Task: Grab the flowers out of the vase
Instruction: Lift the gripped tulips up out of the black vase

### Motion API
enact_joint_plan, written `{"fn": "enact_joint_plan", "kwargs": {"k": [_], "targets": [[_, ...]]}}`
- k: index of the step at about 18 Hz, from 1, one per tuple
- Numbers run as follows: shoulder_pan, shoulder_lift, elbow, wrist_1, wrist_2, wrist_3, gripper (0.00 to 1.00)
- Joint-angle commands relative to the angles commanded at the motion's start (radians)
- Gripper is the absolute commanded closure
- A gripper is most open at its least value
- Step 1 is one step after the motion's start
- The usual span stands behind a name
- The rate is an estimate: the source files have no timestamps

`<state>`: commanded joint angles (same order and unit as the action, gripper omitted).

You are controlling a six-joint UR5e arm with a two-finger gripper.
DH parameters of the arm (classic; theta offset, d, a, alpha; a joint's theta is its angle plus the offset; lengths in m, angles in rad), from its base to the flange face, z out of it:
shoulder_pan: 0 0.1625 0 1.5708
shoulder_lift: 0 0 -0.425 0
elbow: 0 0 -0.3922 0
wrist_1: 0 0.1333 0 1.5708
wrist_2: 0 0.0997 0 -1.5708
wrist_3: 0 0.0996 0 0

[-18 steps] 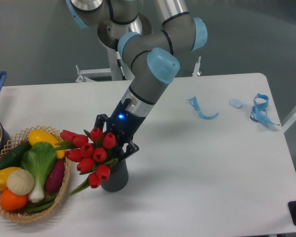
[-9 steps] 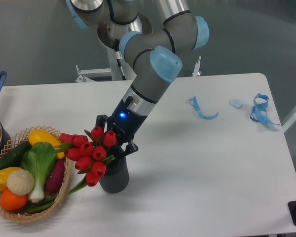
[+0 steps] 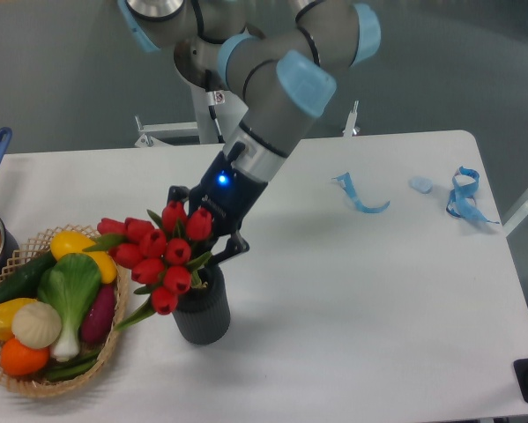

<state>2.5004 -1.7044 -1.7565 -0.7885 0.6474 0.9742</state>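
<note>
The flowers [image 3: 160,256], clamped in the fingers [image 3: 212,249], have been raised; stems remain inside the vase [image 3: 202,310].

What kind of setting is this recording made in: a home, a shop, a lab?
Most likely a robotics lab or test cell. A plain white table stands before a bare grey wall, props are staged on it: a wicker basket of toy-like vegetables, red tulips in a dark grey ribbed vase, and blue tape scraps.
</note>
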Motion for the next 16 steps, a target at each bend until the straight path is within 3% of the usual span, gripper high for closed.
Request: {"fn": "enact_joint_plan", "kwargs": {"k": [9, 16], "targets": [[0.051, 0.058, 0.074, -0.003, -0.071, -0.162, 0.64], [0.075, 0.132, 0.083, -0.011, -0.08, -0.238, 0.64]]}}
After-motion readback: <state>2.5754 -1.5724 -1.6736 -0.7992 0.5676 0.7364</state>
